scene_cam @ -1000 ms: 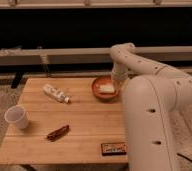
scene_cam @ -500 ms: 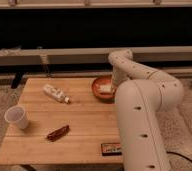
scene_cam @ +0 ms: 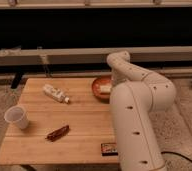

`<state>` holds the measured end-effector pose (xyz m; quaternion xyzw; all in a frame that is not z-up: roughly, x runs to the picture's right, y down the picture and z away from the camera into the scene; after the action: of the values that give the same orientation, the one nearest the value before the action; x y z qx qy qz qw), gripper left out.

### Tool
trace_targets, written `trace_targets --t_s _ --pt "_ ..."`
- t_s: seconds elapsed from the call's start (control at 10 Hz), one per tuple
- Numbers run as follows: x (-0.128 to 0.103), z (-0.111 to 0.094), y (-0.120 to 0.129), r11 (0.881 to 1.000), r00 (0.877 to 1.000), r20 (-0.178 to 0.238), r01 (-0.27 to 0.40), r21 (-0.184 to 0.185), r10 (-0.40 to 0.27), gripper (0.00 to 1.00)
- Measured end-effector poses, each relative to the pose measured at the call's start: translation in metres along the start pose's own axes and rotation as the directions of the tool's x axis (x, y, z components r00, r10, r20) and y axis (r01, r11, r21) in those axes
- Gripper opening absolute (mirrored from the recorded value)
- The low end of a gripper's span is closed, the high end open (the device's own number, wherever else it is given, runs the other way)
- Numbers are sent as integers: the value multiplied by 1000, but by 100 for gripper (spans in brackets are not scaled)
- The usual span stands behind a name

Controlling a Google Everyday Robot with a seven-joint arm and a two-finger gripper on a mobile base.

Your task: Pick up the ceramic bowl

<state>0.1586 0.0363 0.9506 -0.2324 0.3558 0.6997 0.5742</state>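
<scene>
Sitting at roughly two o'clock on the wooden table [scene_cam: 84, 132], hard against the far right edge, the ceramic bowl [scene_cam: 100, 88] shows only its left half; the rest is covered by the arm [scene_cam: 134, 100]. Something pale lies inside it near the middle, and what that is cannot be made out. The gripper [scene_cam: 110, 86] is at the bowl's right side, at about three o'clock from its centre, but it is mostly hidden behind the arm's bulk, so I cannot tell how it is set or whether it has hold of the rim.

By my judgement the step in hand is the grasp itself. A shallow glossy bowl is best pinched on its wall, one finger inside and one outside, set deep enough that the glaze does not slip. The lift should go straight up and level, since the bowl sits so near the table edge and appears to hold something.

Farther out, a white tube or bottle [scene_cam: 56, 93] lies at eleven o'clock, a white cup [scene_cam: 17, 117] at nine, a dark red wrapped item [scene_cam: 57, 132] near seven, and a small dark packet [scene_cam: 108, 148] at five. All are well apart from the bowl and should not interfere.
</scene>
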Motion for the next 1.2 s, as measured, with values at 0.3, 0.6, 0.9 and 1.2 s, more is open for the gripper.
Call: trace_targets --t_s 0.3,0.6,0.9,1.2 --pt "0 3 -3 1000 1000 -11 -8 10 8 5" --pt "3 -2 -2 1000 1000 -14 -11 -12 11 0" --pt "3 -30 2 999 1000 -21 17 -40 -18 0" --pt "3 -43 4 997 999 -24 33 -68 -35 0"
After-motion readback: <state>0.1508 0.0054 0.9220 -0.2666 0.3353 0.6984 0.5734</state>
